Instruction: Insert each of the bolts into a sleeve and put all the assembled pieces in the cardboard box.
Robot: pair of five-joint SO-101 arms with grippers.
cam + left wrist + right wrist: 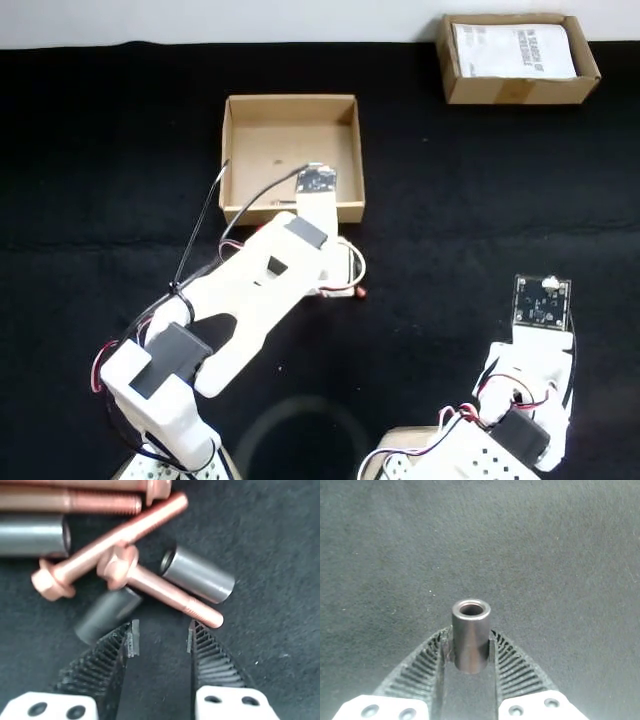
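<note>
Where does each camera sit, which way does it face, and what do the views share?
High view: fixed overhead, looking down on black cloth, an open brown cardboard box, the white left arm and right arm.
Left wrist view: on the left wrist, facing down past the open left tool at copper-coloured bolts and grey metal sleeves on the cloth.
Right wrist view: on the right wrist, facing down past the right tool, shut on one grey metal sleeve.
Shared: all three show the black cloth.

Left gripper (162, 632) low, fingers (212, 652) apart, right gripper (470, 636) clamping upright sleeve (471, 622)
</note>
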